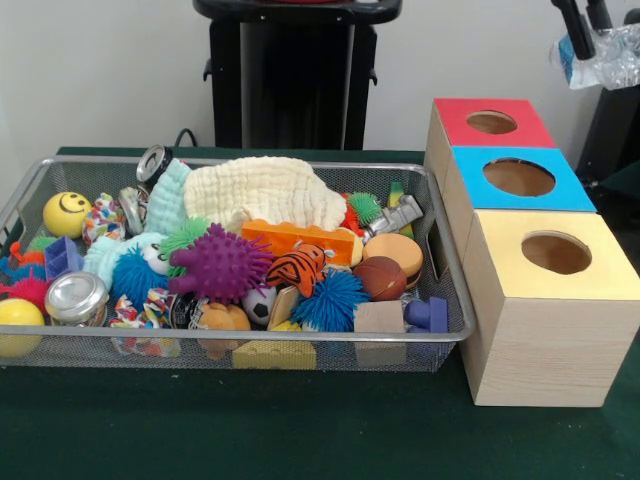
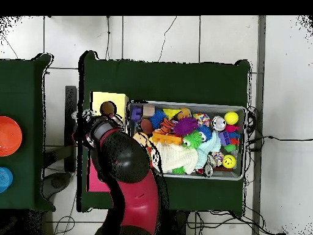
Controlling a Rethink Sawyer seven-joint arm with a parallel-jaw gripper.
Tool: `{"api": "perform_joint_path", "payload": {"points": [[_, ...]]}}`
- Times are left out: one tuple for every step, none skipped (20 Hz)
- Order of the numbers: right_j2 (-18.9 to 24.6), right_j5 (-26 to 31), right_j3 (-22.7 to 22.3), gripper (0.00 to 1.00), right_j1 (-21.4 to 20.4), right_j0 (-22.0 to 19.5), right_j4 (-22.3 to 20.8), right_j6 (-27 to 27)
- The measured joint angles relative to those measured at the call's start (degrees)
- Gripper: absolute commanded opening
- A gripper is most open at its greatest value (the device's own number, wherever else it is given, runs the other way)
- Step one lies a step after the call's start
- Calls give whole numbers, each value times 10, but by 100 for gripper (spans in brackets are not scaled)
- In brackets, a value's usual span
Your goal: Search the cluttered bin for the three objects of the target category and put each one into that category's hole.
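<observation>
The mesh bin [image 1: 440, 250] sits packed to the rim on the left of the front view, and nothing in it looks picked over, so I'd call this the opening stretch, with the first of three finds probably in the gripper. To its right stand three boxes, one hole each: the red box [image 1: 515, 128] farthest, the blue box [image 1: 565, 190] in the middle, the yellow box [image 1: 600, 275] nearest. Three holes in all, and none shows anything inside but plain wood. Which category is wanted, these views don't say.

From overhead the red and black arm [image 2: 131, 165] hangs over the box side, just left of the bin. Its bulk hides the gripper, but the front view shows it partly open, holding something of clear plastic.

Now the count in the bin. There is one purple spiky ball [image 1: 220, 265], two blue spiky balls, at [image 1: 133, 277] and [image 1: 331, 300], and at least two green ones. There are two yellow balls, the smiley [image 1: 67, 214] far left and a plain one [image 1: 17, 318] near left. I count at least two metal tins, one near left [image 1: 77, 297] and one at the far edge [image 1: 153, 163]. Then one each of the cream cloth [image 1: 265, 190], toy burger [image 1: 394, 251] and striped tiger toy [image 1: 298, 268], and two purple blocks [image 1: 430, 315]. More lies buried beneath.
</observation>
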State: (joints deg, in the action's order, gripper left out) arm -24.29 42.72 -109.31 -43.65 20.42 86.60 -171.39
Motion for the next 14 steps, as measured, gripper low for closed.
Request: {"api": "perform_joint_path", "payload": {"points": [[2,0,-1,0,-2,-3,2,0],[5,0,-1,0,-4,-5,6,0],[7,0,-1,0,-4,-6,8,0],[17,0,-3,0,-6,-7,25,5],[21,0,-4,0,-5,-6,33,7],[24,0,-4,0,-5,-6,39,9],[28,0,-5,0,-5,-5,46,12],[32,0,-5,0,-5,-4,55,15],[37,0,-6,0,-5,-3,66,19],[41,0,-7,0,-4,-1,78,25],[46,0,-9,0,-3,2,92,34],[51,0,-11,0,-1,5,106,43],[54,0,-12,0,0,6,114,50],[57,0,-15,0,3,9,126,62]]}}
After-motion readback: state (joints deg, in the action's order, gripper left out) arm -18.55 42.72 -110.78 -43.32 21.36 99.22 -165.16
